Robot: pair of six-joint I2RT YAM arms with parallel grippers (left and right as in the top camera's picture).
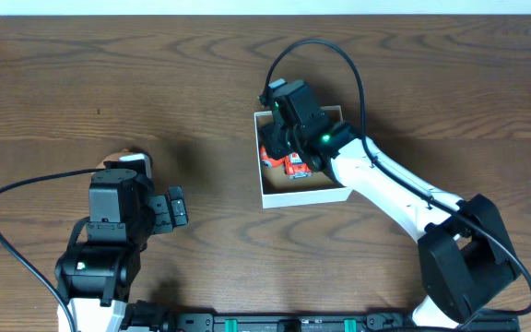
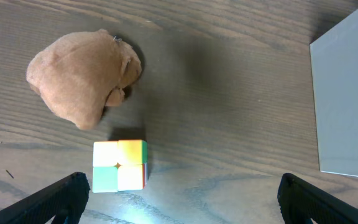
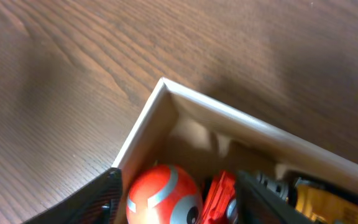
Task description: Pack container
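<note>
Right end effector [image 3: 180, 194], spread apart, hovers over the white-walled cardboard container [image 3: 229, 118] holding a red-and-grey ball [image 3: 163, 193]. I'd lift straight up, avoiding the wall.

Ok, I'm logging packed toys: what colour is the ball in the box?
The ball is red with grey bands, clearest in the right wrist view.

Right hand [image 1: 282, 136] over container [image 1: 304, 196]

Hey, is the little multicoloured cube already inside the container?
No, the cube sits on the bare table beside a brown soft lump, outside the container.
</note>
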